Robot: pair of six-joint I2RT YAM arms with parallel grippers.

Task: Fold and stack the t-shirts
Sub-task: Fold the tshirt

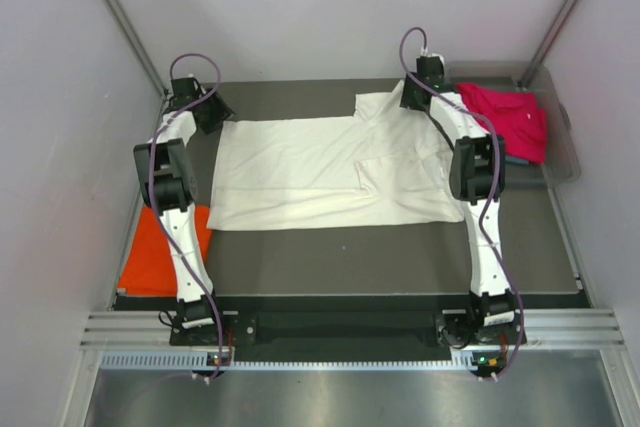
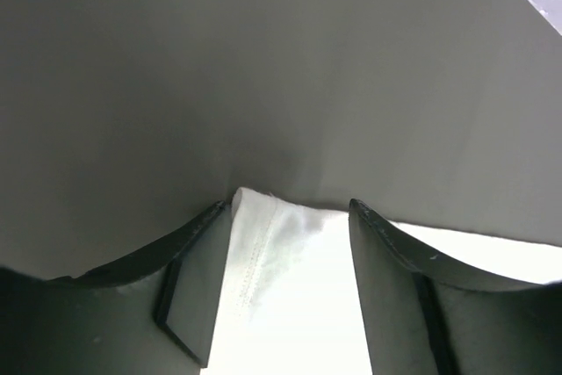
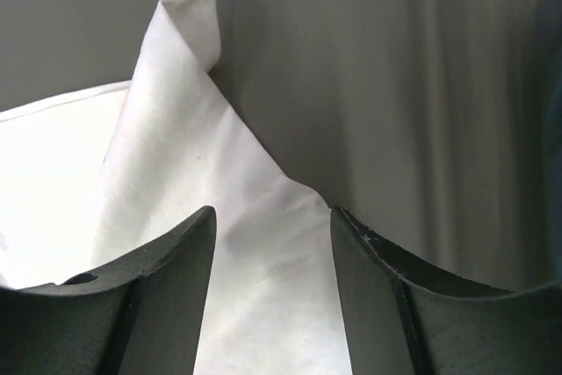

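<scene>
Because the cream-white t-shirt (image 1: pixel 330 172) lies flat on the worktop (image 1: pixel 400 247), long side running left to right, your left claw (image 2: pixel 290 208) sits at its far left corner and your right claw (image 3: pixel 272 212) at its far right end, both open with cloth between.

Top view: noted bright, even, diffuse light from overhead; sharp throughout. Logged only faint soft shadows under the 2 arms. Found the cream-white t-shirt (image 1: pixel 320 172) close to clipping, folds still legible.

Left wrist view: recorded cloth between the jaws of the left gripper (image 2: pixel 290 208) blown to flat white below the seam. Noted jaws dark and soft-focus, mat (image 2: pixel 263 59) ahead of them dim, darkest just beyond their tips.

Right wrist view: saw right gripper (image 3: pixel 272 212) jaws blurred, cloth between and ahead of them bright with soft grey crease shading.
</scene>
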